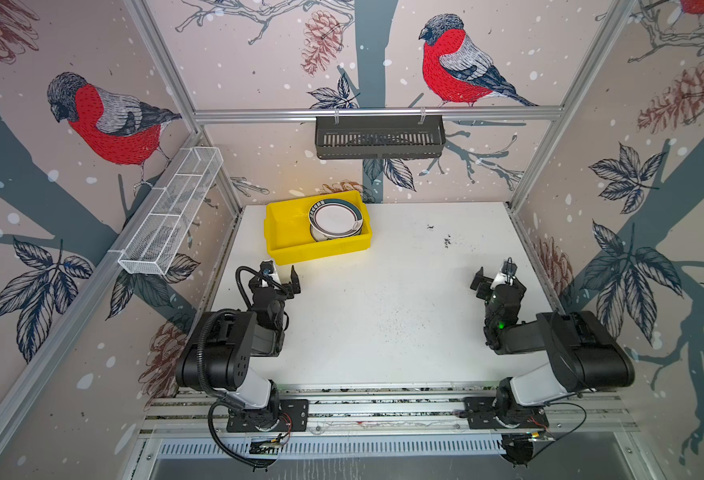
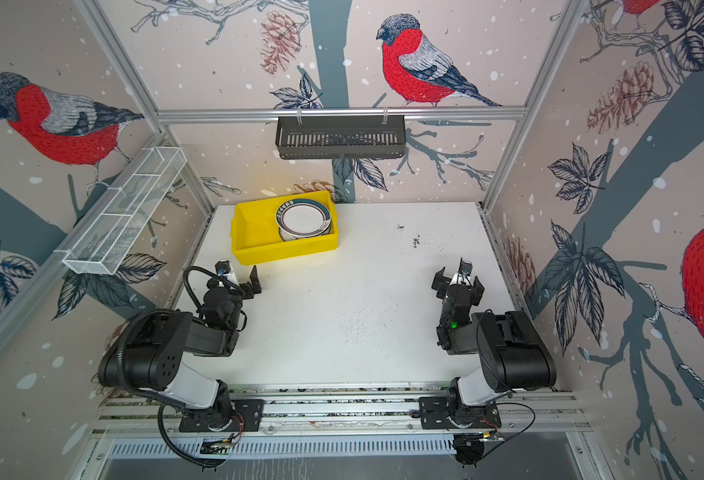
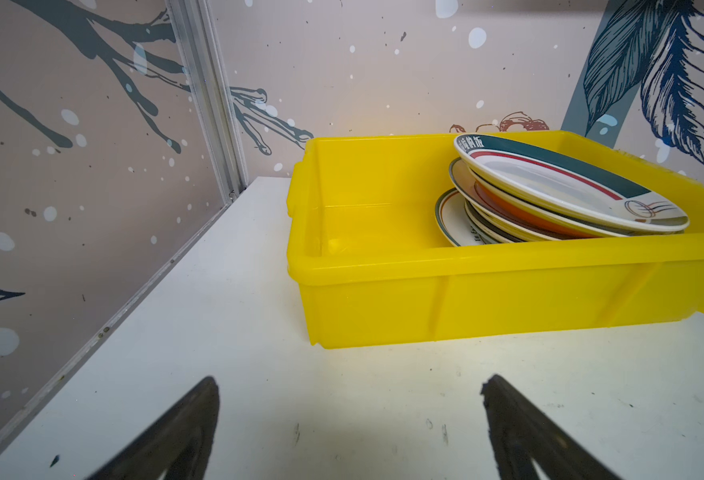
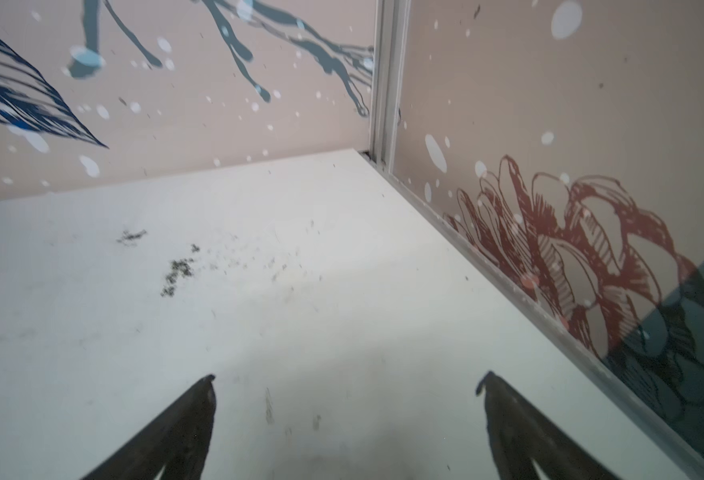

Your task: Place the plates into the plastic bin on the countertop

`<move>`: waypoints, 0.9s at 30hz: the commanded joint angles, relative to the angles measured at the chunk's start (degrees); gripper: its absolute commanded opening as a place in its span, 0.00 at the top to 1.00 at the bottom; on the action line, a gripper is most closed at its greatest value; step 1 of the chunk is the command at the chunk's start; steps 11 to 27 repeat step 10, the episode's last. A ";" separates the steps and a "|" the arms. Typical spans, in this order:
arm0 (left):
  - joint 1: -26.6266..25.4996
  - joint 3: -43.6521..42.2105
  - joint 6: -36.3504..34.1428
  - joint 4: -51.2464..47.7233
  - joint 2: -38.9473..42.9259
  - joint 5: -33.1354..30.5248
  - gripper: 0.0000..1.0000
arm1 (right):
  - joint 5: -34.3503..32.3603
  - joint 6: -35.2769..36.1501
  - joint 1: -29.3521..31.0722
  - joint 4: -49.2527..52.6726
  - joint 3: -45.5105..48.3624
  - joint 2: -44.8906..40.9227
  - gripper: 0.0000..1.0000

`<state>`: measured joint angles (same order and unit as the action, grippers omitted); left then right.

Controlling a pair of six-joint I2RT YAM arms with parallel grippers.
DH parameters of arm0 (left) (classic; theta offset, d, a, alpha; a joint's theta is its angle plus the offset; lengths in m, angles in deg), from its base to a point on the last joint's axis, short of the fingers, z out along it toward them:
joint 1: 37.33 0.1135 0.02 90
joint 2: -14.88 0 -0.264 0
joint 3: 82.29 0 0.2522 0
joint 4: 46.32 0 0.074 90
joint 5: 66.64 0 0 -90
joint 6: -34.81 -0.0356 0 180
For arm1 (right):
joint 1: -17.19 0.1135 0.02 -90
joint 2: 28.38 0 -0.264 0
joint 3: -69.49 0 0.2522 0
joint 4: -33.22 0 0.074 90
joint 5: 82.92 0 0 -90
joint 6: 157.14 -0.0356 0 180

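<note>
Left wrist view: the plastic bin, bright yellow with smooth sloped walls and a rolled rim, stands on the countertop just beyond the left gripper.
Plates: the plates lie in a loose, tilted stack in the right half of the bin. The top one is glossy white with a dark-green lettered rim band and a thin red line. An orange plate sits beneath it, with cream and dark-rimmed edges lower down.
Bin position: far left part of the countertop, close to the back wall and slightly skewed. Its left half shows the yellow floor.
Left gripper: jaws spread wide with only bare countertop between them, near the bin's near-left corner but apart from it.
Right gripper: jaws spread wide over the right side of the countertop, holding nothing, well apart from the bin.
Countertop: flat matte white, marked by dark specks and scuffs that are thickest toward the far right.
Surroundings: a black slotted basket hangs from the aluminium rail on the far wall, above the bin. A white wire-mesh basket hangs along the left wall.
Walls: wallpaper printed with red-breasted birds, pine cones and leaves.
</note>
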<state>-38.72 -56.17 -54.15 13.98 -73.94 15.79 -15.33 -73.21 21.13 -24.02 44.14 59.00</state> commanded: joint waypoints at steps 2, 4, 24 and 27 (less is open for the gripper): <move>-0.10 0.29 -1.04 1.87 -0.04 -0.80 0.02 | 1.59 -0.52 -0.33 1.24 -1.18 -1.42 0.00; -0.10 0.34 -1.04 1.85 -0.12 -0.78 0.02 | 1.10 -0.12 -0.18 -1.01 -0.63 -0.90 0.00; -0.12 0.21 -1.13 2.05 -0.08 -1.15 0.02 | -0.20 -0.09 0.44 -0.72 -0.49 -1.27 0.00; -0.12 0.21 -1.13 2.05 -0.08 -1.15 0.02 | -0.20 -0.09 0.44 -0.72 -0.49 -1.27 0.00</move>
